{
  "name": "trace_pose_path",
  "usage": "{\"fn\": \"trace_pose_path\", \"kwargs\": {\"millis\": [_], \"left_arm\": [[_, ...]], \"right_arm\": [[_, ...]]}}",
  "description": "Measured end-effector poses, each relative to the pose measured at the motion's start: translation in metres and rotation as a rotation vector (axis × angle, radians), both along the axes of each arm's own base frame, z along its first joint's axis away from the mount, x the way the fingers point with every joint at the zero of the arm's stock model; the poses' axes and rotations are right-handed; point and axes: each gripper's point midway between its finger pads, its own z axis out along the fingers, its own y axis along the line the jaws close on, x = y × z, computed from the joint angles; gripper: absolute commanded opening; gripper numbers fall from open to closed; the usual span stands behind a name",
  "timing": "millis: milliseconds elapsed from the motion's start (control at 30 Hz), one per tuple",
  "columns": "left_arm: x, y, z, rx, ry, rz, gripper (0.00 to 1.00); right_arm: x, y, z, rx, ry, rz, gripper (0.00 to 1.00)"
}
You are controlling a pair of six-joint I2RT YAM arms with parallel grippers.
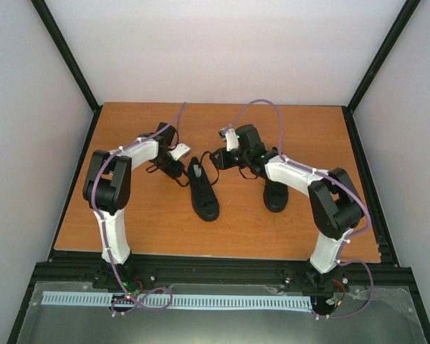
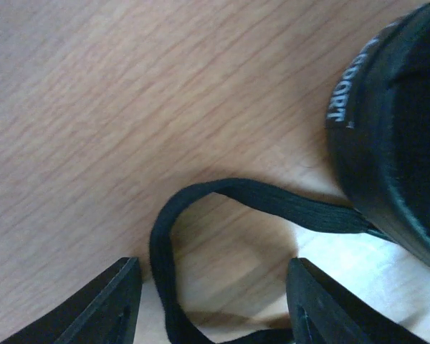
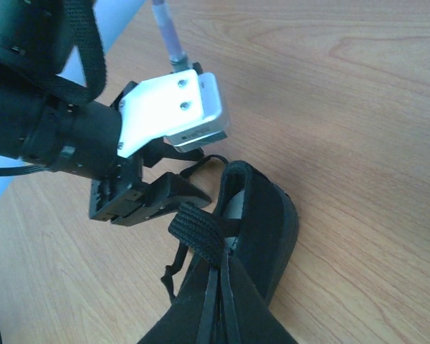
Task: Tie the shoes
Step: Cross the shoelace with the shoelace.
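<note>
Two black shoes lie on the wooden table: one in the middle (image 1: 203,190), the other (image 1: 275,195) partly under my right arm. My left gripper (image 2: 215,269) is open low over the table just left of the middle shoe's heel (image 2: 394,136). A loop of black lace (image 2: 229,190) lies flat between its fingers, untouched. My right gripper (image 3: 221,265) is shut on a doubled piece of lace (image 3: 198,228) held up above the same shoe (image 3: 269,215). The left gripper's finger (image 3: 168,193) sits right beside it.
The table (image 1: 143,222) is boxed in by a black frame (image 1: 215,258) and pale walls. The white camera mount (image 3: 172,107) of the left wrist hangs close to my right gripper. A purple cable (image 1: 258,104) arcs over the right arm.
</note>
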Motion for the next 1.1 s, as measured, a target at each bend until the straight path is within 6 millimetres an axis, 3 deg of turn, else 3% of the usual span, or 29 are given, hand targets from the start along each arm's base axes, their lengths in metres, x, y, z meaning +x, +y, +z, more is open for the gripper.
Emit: {"fn": "trace_pose_path", "kwargs": {"millis": [167, 200, 367, 633, 900, 1033, 1100], "left_arm": [[0.006, 0.008, -0.002, 0.049, -0.029, -0.02, 0.07], [0.006, 0.009, -0.002, 0.054, -0.03, -0.017, 0.02], [0.006, 0.016, -0.001, 0.061, -0.043, -0.023, 0.01], [0.008, 0.049, 0.013, 0.041, -0.058, 0.058, 0.01], [0.005, 0.042, 0.02, -0.002, -0.055, 0.051, 0.01], [-0.005, 0.022, 0.052, -0.124, -0.075, 0.007, 0.01], [-0.012, 0.008, 0.091, -0.218, -0.132, -0.037, 0.01]], "right_arm": [[-0.003, -0.003, 0.02, 0.016, -0.04, -0.003, 0.03], [-0.003, -0.003, 0.023, 0.018, -0.047, -0.004, 0.03], [-0.003, -0.005, 0.03, 0.016, -0.067, -0.005, 0.03], [-0.008, -0.011, 0.04, 0.006, -0.094, -0.009, 0.03], [-0.009, -0.015, 0.04, -0.012, -0.101, -0.012, 0.03], [-0.01, -0.016, 0.037, -0.021, -0.094, -0.007, 0.03], [-0.01, -0.017, 0.037, -0.015, -0.086, 0.001, 0.03]]}}
